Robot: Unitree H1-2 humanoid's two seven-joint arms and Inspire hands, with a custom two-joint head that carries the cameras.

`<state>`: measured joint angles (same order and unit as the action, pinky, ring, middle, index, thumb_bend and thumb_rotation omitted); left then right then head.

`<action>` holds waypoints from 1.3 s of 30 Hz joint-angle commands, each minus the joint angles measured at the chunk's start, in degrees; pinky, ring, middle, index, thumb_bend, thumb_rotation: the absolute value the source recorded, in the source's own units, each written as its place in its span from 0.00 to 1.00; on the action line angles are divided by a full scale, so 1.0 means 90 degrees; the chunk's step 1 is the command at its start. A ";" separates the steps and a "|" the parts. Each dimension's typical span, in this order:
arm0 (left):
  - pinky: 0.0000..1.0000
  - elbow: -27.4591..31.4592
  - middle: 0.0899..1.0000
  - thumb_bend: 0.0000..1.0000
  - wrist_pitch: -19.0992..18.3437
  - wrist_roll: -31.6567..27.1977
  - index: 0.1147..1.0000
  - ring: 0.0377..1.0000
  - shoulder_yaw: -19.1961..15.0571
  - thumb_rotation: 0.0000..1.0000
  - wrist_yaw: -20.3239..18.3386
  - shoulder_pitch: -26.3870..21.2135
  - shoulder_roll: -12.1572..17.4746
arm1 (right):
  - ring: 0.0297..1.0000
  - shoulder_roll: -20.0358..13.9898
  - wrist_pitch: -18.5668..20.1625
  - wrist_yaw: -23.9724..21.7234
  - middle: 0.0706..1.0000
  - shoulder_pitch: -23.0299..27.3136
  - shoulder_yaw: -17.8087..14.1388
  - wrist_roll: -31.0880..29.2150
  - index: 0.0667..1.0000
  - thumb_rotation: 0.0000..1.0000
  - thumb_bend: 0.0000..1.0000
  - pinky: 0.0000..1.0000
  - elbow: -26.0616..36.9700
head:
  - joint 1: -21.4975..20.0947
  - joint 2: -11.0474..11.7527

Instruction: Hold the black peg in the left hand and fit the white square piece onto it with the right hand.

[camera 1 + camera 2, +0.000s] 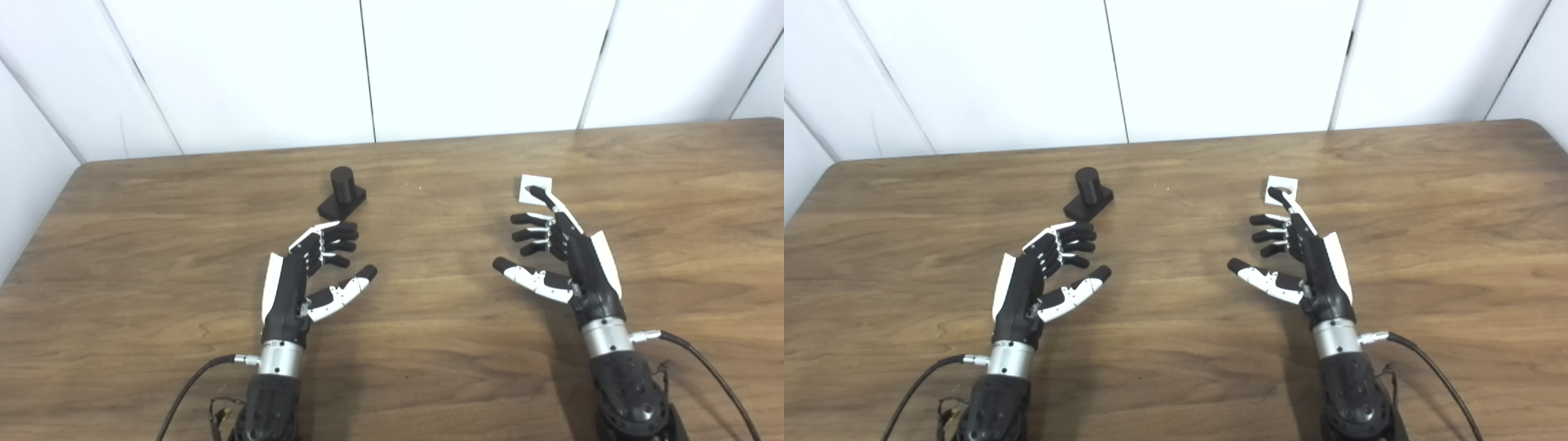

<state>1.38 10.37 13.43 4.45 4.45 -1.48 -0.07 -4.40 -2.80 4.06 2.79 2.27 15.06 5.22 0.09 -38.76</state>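
A wood-grain table (429,343) with a rounded far right corner is shown before white wall panels (478,67). The peg (342,193), matte black, is formed of a short upright cylinder on a flat rectangular base; its axis is vertical, and the base is set skew to the far edge, in the left half of the table. The square (534,188), white and flat, lies in the right half, nearer the far edge than the near one; its centre is hidden by a fingertip, so any hole cannot be made out. The left hand (309,269) is held open just short of the peg, fingers loosely curled, nothing grasped. The right hand (560,257) is likewise open, one finger extended over the square; contact cannot be judged. Both forearms are cut off by the near edge.
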 commanded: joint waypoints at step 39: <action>0.56 -0.0702 0.66 0.59 0.0232 0.0471 0.62 0.64 0.0240 0.09 0.0460 -0.0137 0.0009 | 0.61 -0.0191 -0.0562 0.0036 0.68 0.0218 -0.0235 -0.0466 0.84 0.05 0.58 0.50 -0.0264 | 0.1709 0.0291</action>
<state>-1.61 10.54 15.11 6.14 7.45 -3.70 -0.33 -5.31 -5.36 4.17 3.69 0.62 10.59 3.37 15.47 -36.12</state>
